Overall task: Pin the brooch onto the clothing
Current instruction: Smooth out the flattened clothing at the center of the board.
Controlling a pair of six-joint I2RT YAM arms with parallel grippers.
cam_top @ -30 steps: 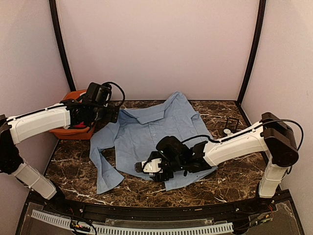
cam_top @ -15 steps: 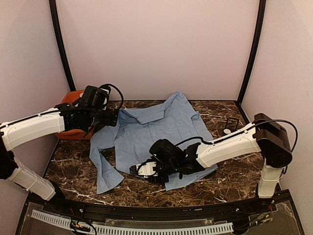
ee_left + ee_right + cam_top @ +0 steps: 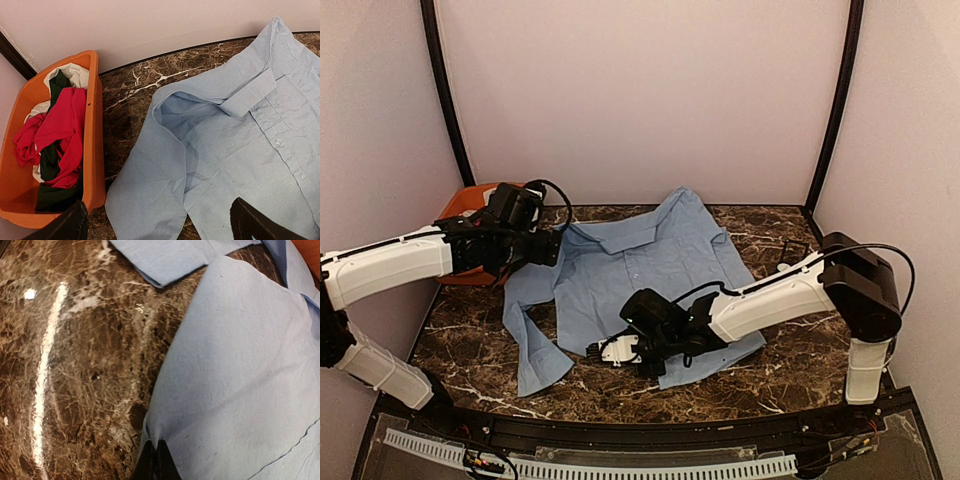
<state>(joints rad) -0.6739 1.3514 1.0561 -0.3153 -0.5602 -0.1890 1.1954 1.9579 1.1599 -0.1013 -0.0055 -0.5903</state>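
The clothing, a light blue collared shirt (image 3: 640, 265), lies spread face up on the marble table; it also fills the left wrist view (image 3: 240, 150) and the right wrist view (image 3: 240, 365). My right gripper (image 3: 594, 351) is low at the shirt's front left hem, and its black fingers (image 3: 157, 446) are shut on a small pinch of the fabric edge. My left gripper (image 3: 543, 249) hovers open above the shirt's left shoulder and sleeve, its fingertips (image 3: 250, 222) wide apart with nothing between them. I cannot pick out the brooch in any view.
An orange basket (image 3: 462, 206) holding red, white and dark garments (image 3: 62, 120) stands at the back left, right beside the shirt's sleeve. A small dark frame (image 3: 796, 247) stands at the back right. Bare marble (image 3: 75, 365) lies left of the pinched hem.
My right gripper came down to the shirt's hem and closed on the fabric. The left arm shifted slightly and stays open.
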